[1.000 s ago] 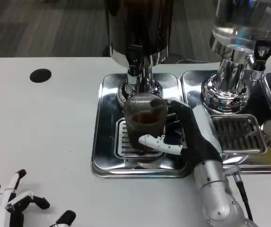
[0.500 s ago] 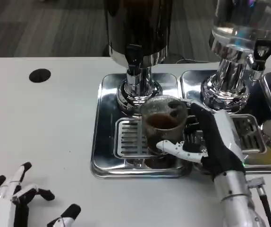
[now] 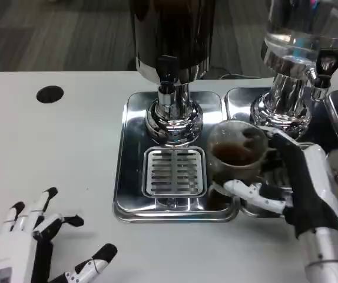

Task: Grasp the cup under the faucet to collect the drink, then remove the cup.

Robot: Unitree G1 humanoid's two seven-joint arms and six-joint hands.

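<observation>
A clear cup [image 3: 235,154] with dark drink in it is held in my right hand [image 3: 298,183], whose fingers wrap around its right side and front. The cup is to the right of the dark dispenser's faucet [image 3: 167,73], over the right edge of the left steel drip tray [image 3: 131,171], off the slotted grate [image 3: 175,172]. My left hand [image 3: 36,247] lies at the bottom left over the white table, fingers spread, holding nothing.
A second dispenser [image 3: 298,53] with a clear tank stands on its own steel tray [image 3: 239,103] at the right. A round black hole [image 3: 50,94] sits in the table at the far left. Bare table spreads left of the trays.
My right hand has carried the cup from under the faucet to the right, off the grate. My left hand has risen further into the picture.
</observation>
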